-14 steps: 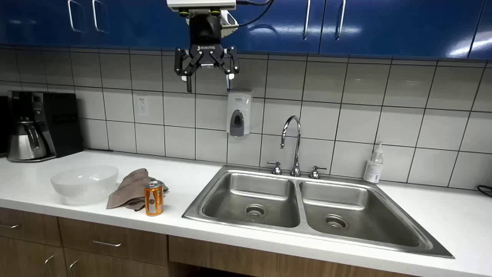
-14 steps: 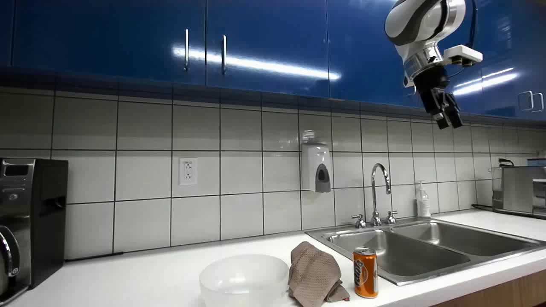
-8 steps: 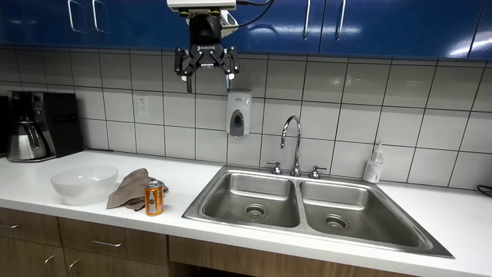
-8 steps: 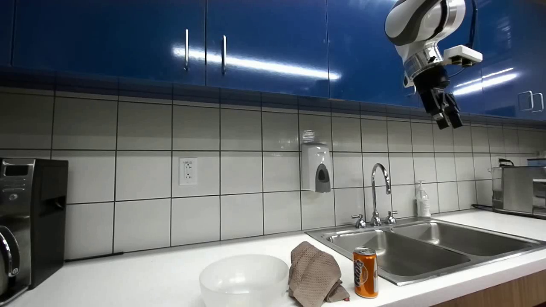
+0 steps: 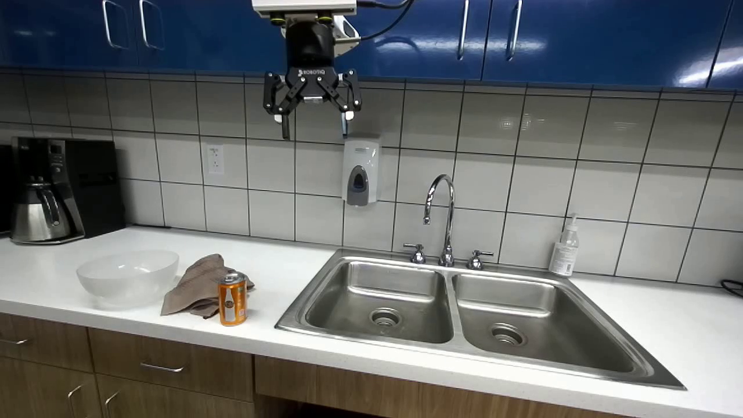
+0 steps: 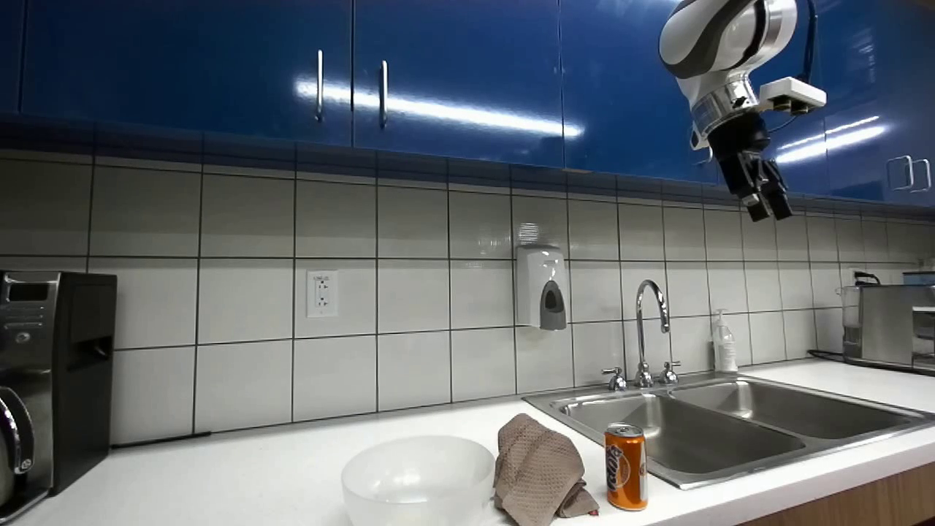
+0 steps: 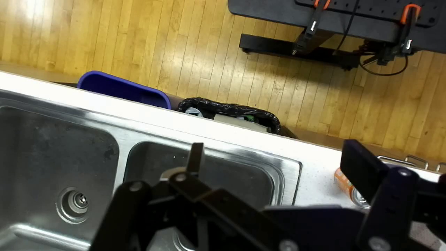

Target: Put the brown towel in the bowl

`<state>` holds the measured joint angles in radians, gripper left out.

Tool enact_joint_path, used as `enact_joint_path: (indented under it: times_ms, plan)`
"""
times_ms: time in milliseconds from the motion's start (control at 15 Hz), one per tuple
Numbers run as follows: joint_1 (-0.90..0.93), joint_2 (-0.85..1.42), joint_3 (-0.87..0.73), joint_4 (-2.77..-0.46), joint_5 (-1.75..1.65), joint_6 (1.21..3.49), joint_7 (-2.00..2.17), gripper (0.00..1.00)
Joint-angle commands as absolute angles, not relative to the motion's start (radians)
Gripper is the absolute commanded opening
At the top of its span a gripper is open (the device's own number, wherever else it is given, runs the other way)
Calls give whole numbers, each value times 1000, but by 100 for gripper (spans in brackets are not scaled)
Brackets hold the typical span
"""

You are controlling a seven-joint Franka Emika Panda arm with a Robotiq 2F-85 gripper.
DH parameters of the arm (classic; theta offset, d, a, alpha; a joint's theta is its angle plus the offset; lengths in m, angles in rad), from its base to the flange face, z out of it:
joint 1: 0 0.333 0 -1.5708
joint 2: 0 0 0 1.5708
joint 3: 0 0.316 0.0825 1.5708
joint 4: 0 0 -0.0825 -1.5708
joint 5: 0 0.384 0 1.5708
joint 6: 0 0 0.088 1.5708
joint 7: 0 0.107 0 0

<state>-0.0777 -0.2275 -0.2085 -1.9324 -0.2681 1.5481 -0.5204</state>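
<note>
The brown towel [image 5: 197,287] lies crumpled on the white counter, and it also shows in an exterior view [image 6: 537,471]. The translucent white bowl [image 5: 127,278] stands close beside it on the left, also in an exterior view [image 6: 416,482]; nothing shows inside it. My gripper [image 5: 314,130] is open and empty, pointing down high above the counter, in both exterior views [image 6: 771,212]. In the wrist view its fingers [image 7: 273,153] are wide apart, with the sink and counter below. A brownish patch at the lower right there may be the towel, mostly hidden by a finger.
An orange can [image 5: 233,302] stands right beside the towel, partly in front of it. A double sink [image 5: 458,342] with a tall faucet [image 5: 447,220] is to the right. A coffee maker [image 5: 64,186] stands left. Blue cabinets [image 6: 453,73] and a soap dispenser [image 6: 541,285] are on the wall.
</note>
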Motion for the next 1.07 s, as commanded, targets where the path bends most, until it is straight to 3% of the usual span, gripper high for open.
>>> enact_joint_path:
  times_ms: [0, 1000]
  plan:
    - [-74, -202, -192, -1924, -278, 1580, -552, 100]
    - [-7, -242, -110, -2157, -244, 1677, -567, 100]
